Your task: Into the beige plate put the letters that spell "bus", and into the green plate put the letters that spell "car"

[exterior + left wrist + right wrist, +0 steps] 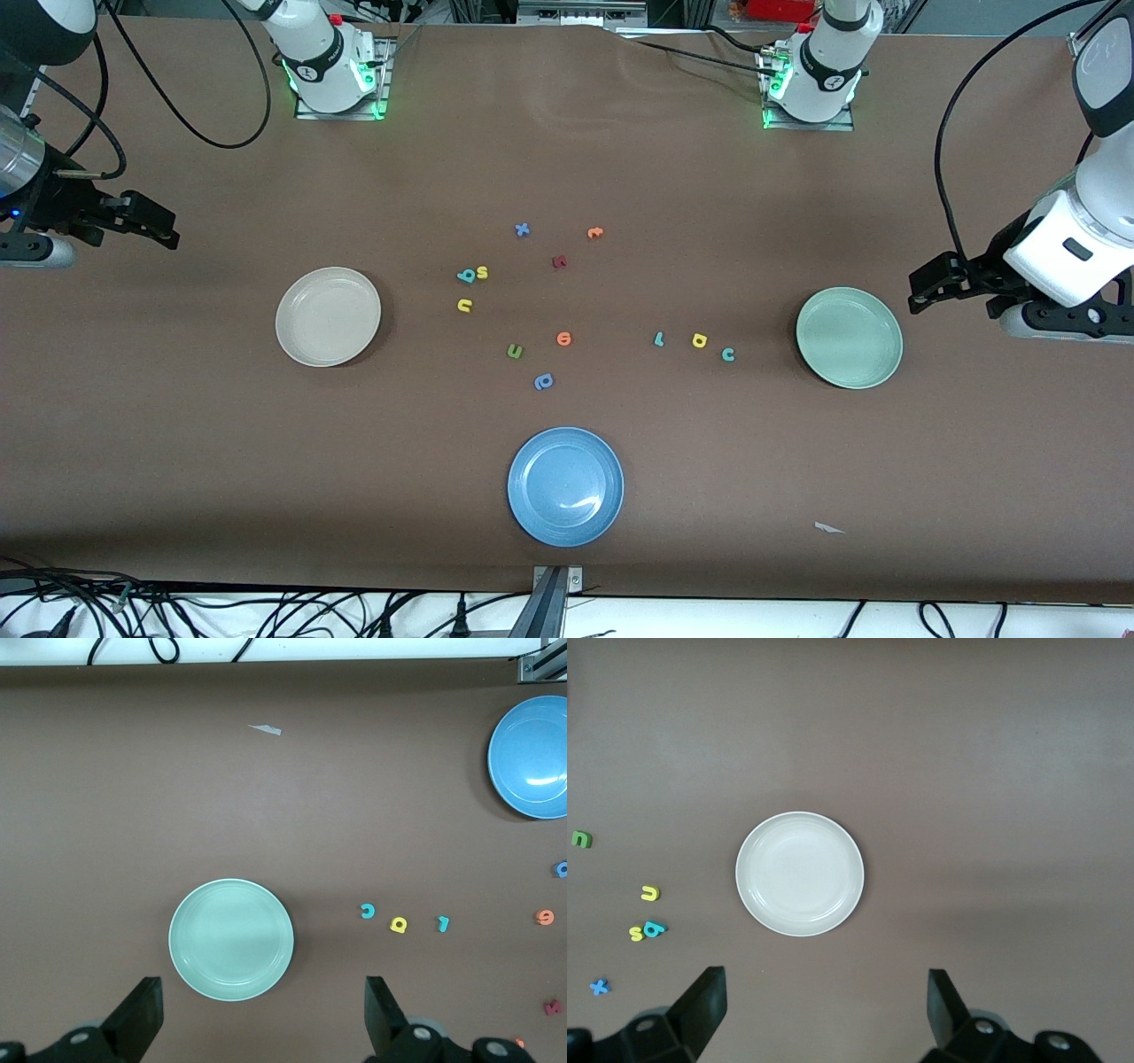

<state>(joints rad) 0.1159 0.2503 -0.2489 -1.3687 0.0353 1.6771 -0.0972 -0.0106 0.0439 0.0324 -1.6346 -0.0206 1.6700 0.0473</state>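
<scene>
Both claws are hanging spread and empty: the left claw (921, 292) beside the green plate (849, 338), near the c, a, r letters (699, 340); the right claw (164, 226) near the beige plate (328, 316), with the b, u, s letters (469, 282) lying on the worktop (567, 133) past it.

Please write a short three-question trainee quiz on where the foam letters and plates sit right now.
1. True or false: the round beige plate holds a letter.
2. Which letter touches the teal foam "b"? A) yellow foam "s" B) yellow foam "u" C) green foam letter
3. Which of the row's letters lies closest to the round green plate?

Key: 1 false. 2 A. 3 the teal foam "c".
</scene>
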